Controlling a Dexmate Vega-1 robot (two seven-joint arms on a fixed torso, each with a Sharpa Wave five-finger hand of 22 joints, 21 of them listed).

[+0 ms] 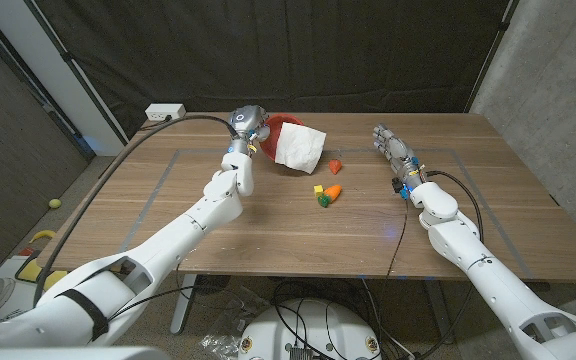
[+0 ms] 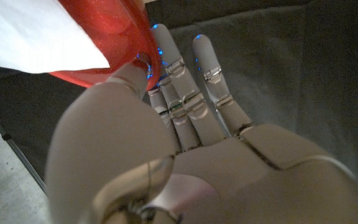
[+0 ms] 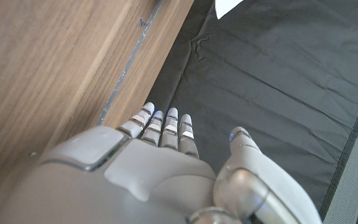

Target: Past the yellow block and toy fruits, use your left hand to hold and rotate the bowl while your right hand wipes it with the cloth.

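progress early: red bowl (image 1: 280, 124) is held up above the worktop beyond the yellow block (image 1: 317, 189) and toy fruits (image 1: 330, 193), white cloth (image 1: 299, 147) draped over it, left hand (image 1: 245, 124) pinching its rim, right hand (image 1: 392, 149) released and well apart, so cloth pickup, wiping and rotating remain.

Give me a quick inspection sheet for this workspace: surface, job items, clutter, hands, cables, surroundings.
Surface: wooden table, taped lines on it.
Job items: red bowl held up above the table, white cloth draped over it.
Clutter: yellow block and toy fruits mid-table, another toy fruit behind them.
Hands: left hand grips the bowl rim; right hand open, holding nothing.
Cables: black cable along the left arm, another by the right wrist.
Surroundings: black curtain behind, power strip at far left corner.
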